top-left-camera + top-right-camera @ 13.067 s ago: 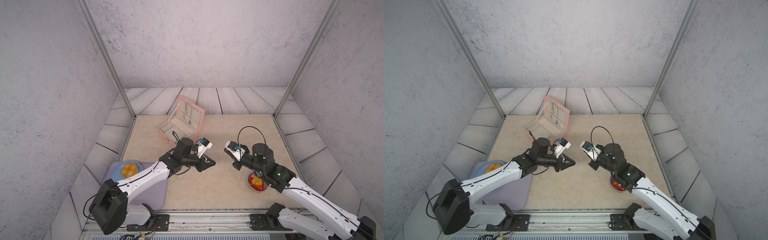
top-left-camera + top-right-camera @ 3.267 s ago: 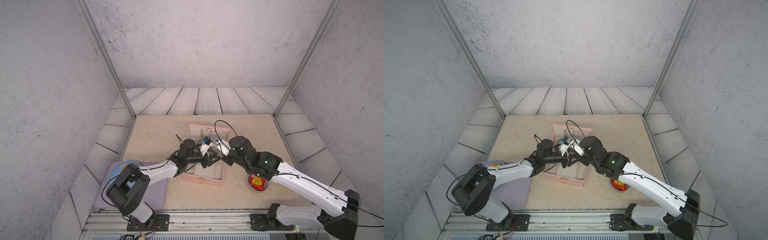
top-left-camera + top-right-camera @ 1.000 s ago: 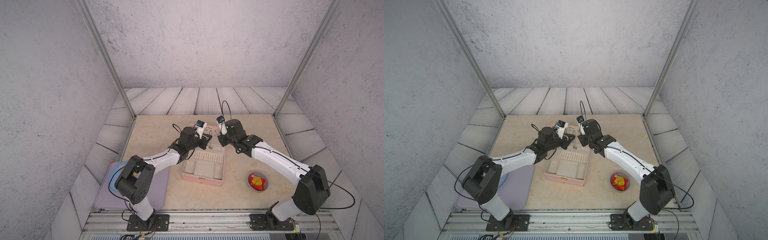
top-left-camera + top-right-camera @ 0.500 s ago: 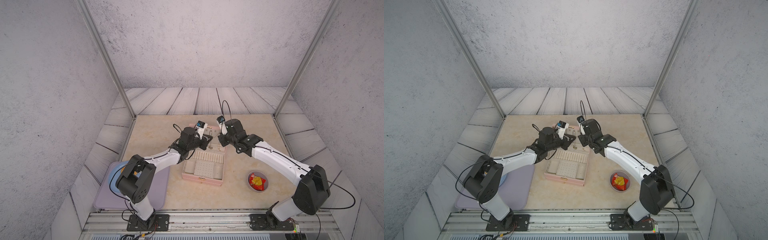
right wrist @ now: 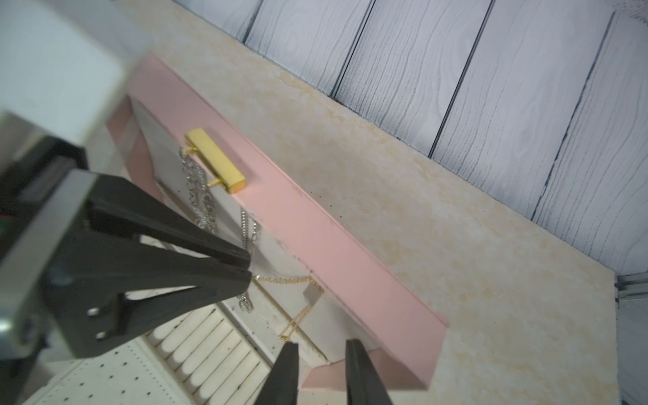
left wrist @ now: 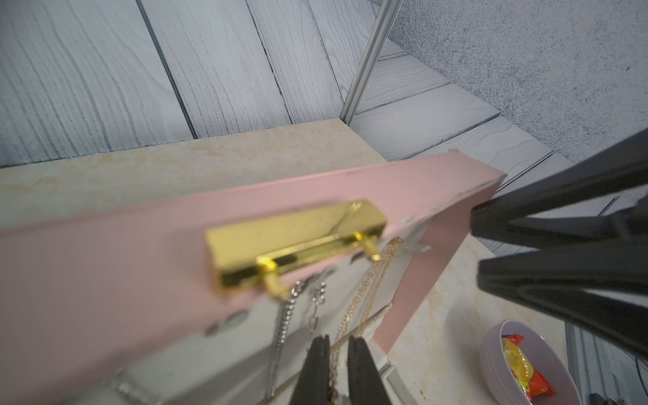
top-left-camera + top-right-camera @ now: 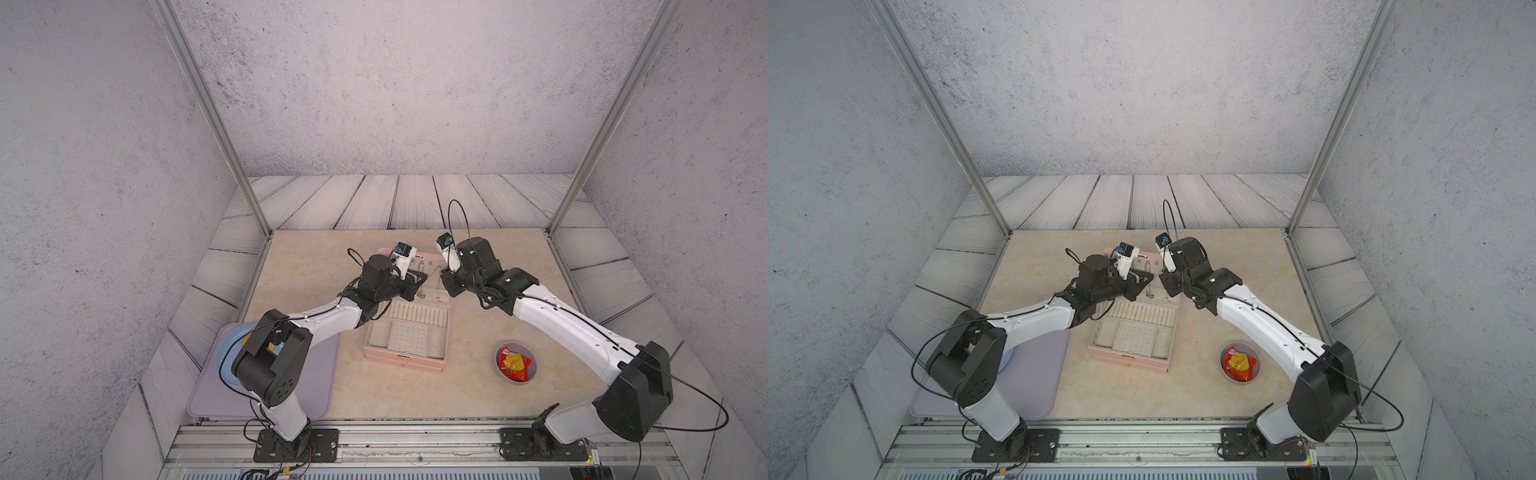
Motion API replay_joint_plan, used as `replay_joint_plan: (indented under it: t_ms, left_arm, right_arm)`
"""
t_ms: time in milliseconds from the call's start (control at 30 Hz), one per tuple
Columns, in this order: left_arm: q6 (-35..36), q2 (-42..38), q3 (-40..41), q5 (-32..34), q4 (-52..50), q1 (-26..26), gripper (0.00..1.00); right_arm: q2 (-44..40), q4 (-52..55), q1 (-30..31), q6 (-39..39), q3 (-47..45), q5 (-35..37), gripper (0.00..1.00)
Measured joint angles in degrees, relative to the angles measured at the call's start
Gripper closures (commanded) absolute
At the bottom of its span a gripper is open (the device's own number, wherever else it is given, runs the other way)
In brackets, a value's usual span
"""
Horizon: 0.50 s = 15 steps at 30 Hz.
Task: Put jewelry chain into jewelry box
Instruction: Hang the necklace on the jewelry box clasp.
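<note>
The pale pink jewelry box lies open mid-table, its lid upright on the far side. The thin gold jewelry chain hangs from the lid's inner top edge. My left gripper is shut on that chain in front of the lining. My right gripper stands open by the lid's right end. The chain's loose end dangles just off one of its fingertips, and nothing is between them.
Two silvery chains hang beside the gold clasp. A lilac bowl with a snack packet sits right of the box. A lilac tray with a blue plate lies at the left.
My right gripper has opened and let go of the chain's end, which now hangs free. The left gripper stays shut on the chain; both arms have moved to the lid.
</note>
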<state>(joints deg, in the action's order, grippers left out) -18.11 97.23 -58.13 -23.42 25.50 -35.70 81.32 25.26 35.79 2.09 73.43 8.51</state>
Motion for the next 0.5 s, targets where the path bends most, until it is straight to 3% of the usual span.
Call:
replay_joint_plan:
  t_ms: [133, 500]
  left_arm:
    - [-0.17, 1.38, 0.0, 0.0, 0.0, -0.98, 0.97]
    - [-1.03, 2.97, 0.0, 1.03, 0.85, -1.97, 0.62]
  right_arm:
    - [-6.25, -1.09, -0.09, 1.44, -2.78, -0.96, 0.54]
    - [-7.67, -5.09, -1.55, 14.93, -4.35, -5.38, 0.32]
